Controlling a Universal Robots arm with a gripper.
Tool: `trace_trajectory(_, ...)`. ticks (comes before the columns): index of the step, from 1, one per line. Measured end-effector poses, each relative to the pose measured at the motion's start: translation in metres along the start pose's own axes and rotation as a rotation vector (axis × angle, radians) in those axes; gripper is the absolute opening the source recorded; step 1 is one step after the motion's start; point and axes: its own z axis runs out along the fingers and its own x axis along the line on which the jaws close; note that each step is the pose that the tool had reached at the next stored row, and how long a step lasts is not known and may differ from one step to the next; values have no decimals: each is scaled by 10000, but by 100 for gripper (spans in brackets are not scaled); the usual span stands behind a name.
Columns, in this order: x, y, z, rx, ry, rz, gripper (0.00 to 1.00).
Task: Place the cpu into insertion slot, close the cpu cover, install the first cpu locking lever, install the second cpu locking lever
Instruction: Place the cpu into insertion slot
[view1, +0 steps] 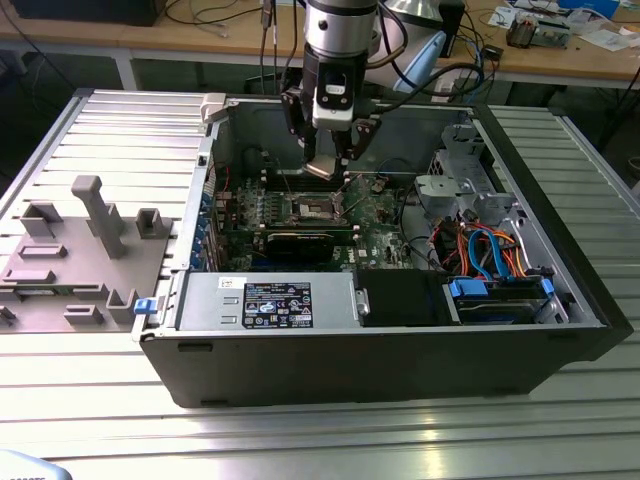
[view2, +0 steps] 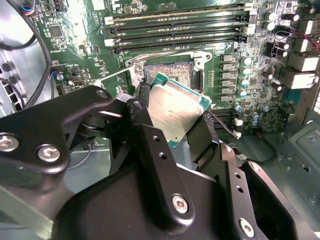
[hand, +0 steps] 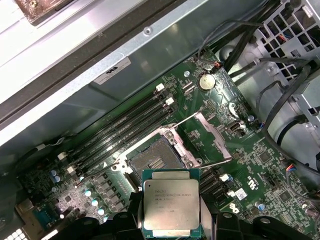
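Motherboard (hand: 260, 165) beneath cpu (hand: 171, 205) in hand (view1: 329, 166)

Ribbed aluminium table (view1: 560, 420) under bright glare; cluttered wooden workbench (view1: 590, 62) along the back.

We see a chip (hand: 172, 202) with a silver-grey top and a thin green edge, a green circuit board (hand: 260, 160) speckled with silver, black white-tipped memory slots (hand: 120, 132), a black gripper (view2: 172, 120), and orange and blue cables (view1: 490, 250).
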Motion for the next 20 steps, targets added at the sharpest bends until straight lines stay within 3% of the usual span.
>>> trace_trajectory(20,0,0,35,-1,1,92,55)
